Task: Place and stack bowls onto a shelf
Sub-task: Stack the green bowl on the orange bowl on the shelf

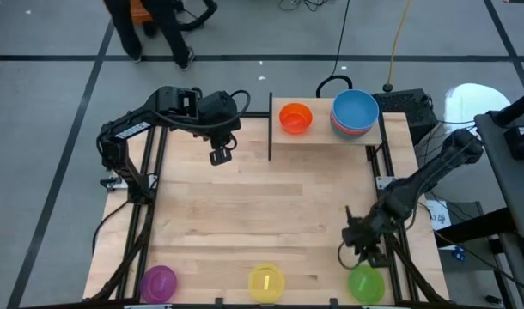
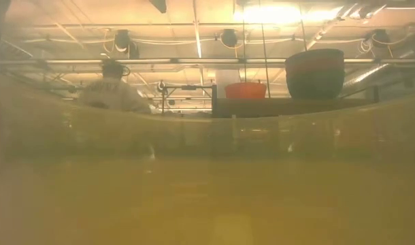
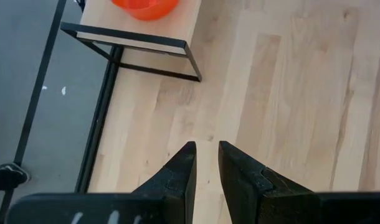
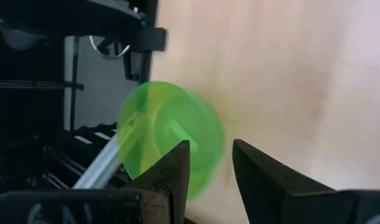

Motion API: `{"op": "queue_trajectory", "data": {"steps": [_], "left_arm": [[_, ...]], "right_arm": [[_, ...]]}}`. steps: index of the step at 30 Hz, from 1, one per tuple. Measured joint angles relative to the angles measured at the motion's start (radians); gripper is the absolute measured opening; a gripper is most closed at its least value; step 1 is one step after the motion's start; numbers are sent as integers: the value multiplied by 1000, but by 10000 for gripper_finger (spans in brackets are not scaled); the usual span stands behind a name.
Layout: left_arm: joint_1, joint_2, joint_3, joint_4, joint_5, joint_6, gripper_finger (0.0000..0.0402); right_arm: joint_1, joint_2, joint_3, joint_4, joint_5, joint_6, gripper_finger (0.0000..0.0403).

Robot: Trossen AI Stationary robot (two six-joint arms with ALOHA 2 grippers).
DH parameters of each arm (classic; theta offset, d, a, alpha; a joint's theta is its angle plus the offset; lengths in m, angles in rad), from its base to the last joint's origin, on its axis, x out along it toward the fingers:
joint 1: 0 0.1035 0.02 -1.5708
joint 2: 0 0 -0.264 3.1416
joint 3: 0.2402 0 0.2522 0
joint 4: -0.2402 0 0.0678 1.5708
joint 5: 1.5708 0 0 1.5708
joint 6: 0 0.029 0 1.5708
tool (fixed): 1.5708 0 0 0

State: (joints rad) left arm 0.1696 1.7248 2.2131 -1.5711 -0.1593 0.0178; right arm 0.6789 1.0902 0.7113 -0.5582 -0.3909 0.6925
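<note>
Right gripper [image 1: 358, 242] hangs just above the green bowl [image 1: 366, 282] at the desk's [image 1: 245, 215] near edge, far from the shelf [image 1: 324, 129], fingers apart with nothing between them, lined up for a pick, I'd say. Left gripper [image 1: 220, 155] waits beside the shelf, fingers slightly apart, empty. On the shelf: an orange bowl [image 1: 295, 118] and a blue-topped stack [image 1: 355, 112].

The shelf [image 1: 326, 139] is light wood with a black bar. On it sit an orange bowl [image 1: 295, 118] and a blue bowl [image 1: 355, 109] stacked on a pink-red one and a dark one. The purple bowl [image 1: 158, 282], yellow bowl [image 1: 266, 282] and green bowl [image 1: 366, 283] sit on the light wood surface [image 1: 245, 206].
</note>
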Motion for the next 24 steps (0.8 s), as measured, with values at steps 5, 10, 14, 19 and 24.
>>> {"op": "queue_trajectory", "data": {"steps": [5, 10, 14, 19, 24], "left_arm": [[0, 0, 0, 0, 0, 8, 74], [0, 0, 0, 0, 1, 30, 74], [-1, 0, 0, 0, 2, 30, 74], [-1, 0, 0, 0, 2, 25, 74], [-1, 0, 0, 0, 3, 21, 74]], "right_arm": [[66, 97, 0, 149, 57, 78, 113], [111, 175, 0, 156, 102, 115, 113], [135, 223, 0, 155, 101, 115, 113], [160, 264, 0, 151, 100, 110, 113], [175, 324, 0, 146, 103, 108, 113]]}}
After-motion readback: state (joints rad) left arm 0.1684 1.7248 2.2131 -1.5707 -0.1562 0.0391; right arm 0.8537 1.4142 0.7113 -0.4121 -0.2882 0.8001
